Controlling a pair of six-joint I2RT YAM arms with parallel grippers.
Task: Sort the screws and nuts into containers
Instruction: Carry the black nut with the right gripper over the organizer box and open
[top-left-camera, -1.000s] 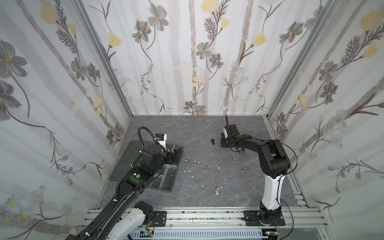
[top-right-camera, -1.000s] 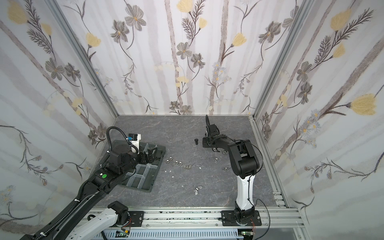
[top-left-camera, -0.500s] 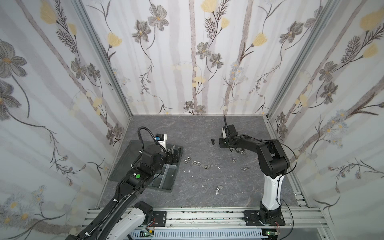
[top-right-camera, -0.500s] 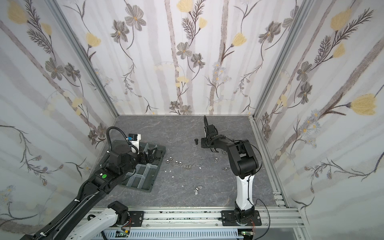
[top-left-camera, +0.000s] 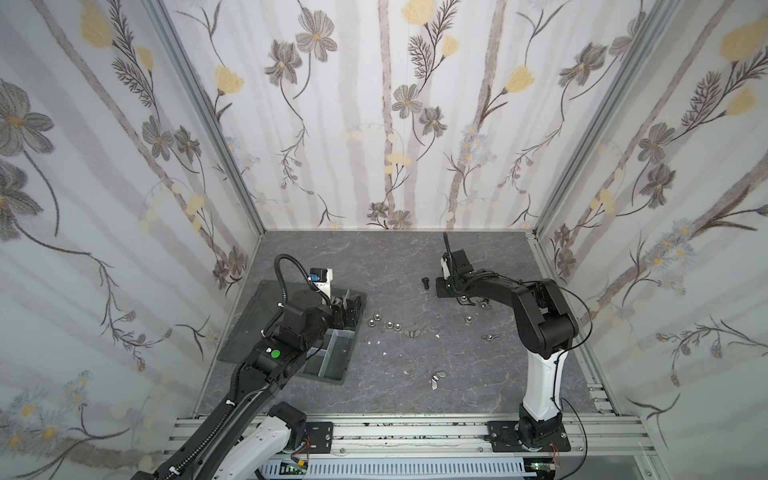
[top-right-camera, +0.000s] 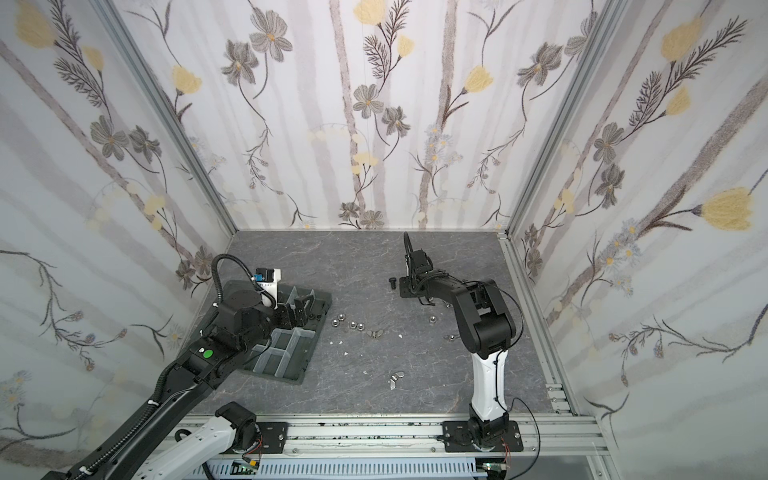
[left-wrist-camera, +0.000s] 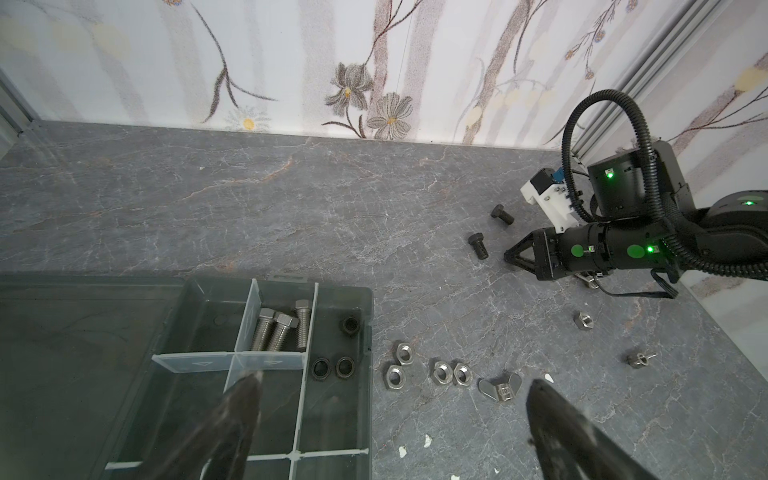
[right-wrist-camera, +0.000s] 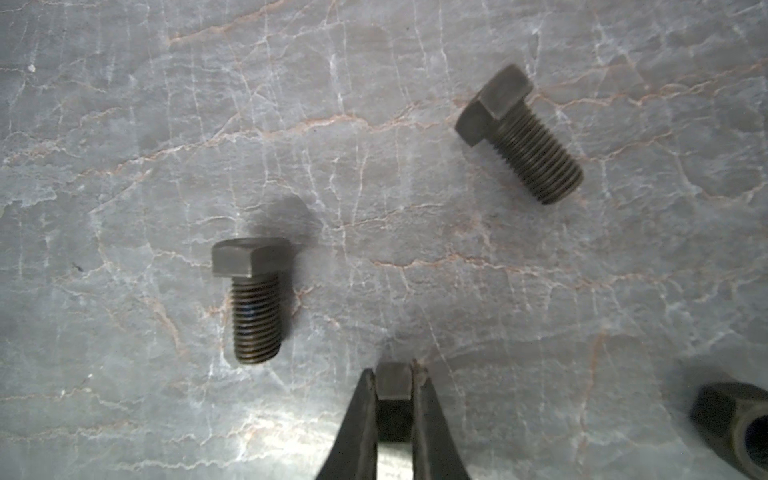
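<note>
Grey marbled tabletop is carrying the whole job. At its far side the right gripper (right-wrist-camera: 393, 374) is pinching a small dark hex piece (right-wrist-camera: 392, 388) between closed jaws, right at the tips (whether nut or screw head, the wrist view is not settling). Two black screws (right-wrist-camera: 255, 299) are lying loose just beside it and a black nut (right-wrist-camera: 735, 419) is sitting near. The grip is looking shallow, so a slow straight lift is probably serving best, clear of the neighbours, then a low carry to the organiser tray (left-wrist-camera: 368, 332). There silver screws (left-wrist-camera: 278, 332) and black nuts (left-wrist-camera: 336, 365) are lying in separate compartments, so matching kind is mattering. The left gripper (left-wrist-camera: 395, 392) is hovering over the tray, jaws wide apart, holding nothing
</note>
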